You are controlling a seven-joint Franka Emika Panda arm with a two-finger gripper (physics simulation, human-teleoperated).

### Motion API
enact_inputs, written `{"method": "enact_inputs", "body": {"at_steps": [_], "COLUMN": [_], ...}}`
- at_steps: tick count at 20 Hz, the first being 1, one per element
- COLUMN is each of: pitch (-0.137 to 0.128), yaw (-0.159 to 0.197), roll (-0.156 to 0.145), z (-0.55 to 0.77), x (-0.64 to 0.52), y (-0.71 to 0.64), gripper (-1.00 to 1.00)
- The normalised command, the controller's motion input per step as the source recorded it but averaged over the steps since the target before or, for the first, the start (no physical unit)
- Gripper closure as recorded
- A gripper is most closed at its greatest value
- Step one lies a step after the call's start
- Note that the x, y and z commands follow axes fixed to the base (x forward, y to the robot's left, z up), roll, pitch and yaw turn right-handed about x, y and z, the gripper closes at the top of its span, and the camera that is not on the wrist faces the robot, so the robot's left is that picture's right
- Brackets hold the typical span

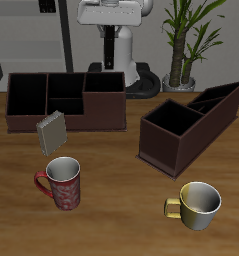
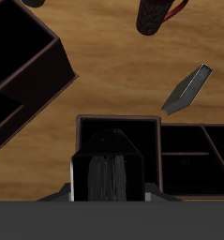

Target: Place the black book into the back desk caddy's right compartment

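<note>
The wrist view shows the black book (image 2: 109, 169), glossy and seen end-on, close under the camera. My gripper (image 2: 109, 183) is shut on it, and the book hides the fingers. The book hangs above the back desk caddy (image 2: 162, 159), over the dark opening of its wide right compartment (image 2: 146, 139). Seen from outside, this caddy (image 1: 66, 112) is a long low dark brown box at the back, with the right compartment (image 1: 104, 88) at its end nearest the robot's base. The gripper and the book are at the top of the exterior view.
A grey book (image 1: 51, 131) (image 2: 186, 89) leans just in front of the long caddy. A red mug (image 1: 61, 184) (image 2: 157, 12) stands nearer the front edge. A second caddy with a slanted end (image 1: 186, 130) (image 2: 24, 61) lies beside it, and a yellow mug (image 1: 198, 203) stands near the front.
</note>
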Motion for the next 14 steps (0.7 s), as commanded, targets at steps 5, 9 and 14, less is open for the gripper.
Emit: {"method": "enact_inputs", "body": {"at_steps": [5, 9, 14], "pitch": [0.042, 0.027, 0.027], "yaw": [-0.03, -0.033, -0.007], "roll": [-0.009, -0.011, 0.019], "z": [-0.31, -0.29, -0.27], "x": [0.16, 0.13, 0.07], "y": [-0.08, -0.02, 0.04], "gripper": [1.0, 1.0, 1.0]}}
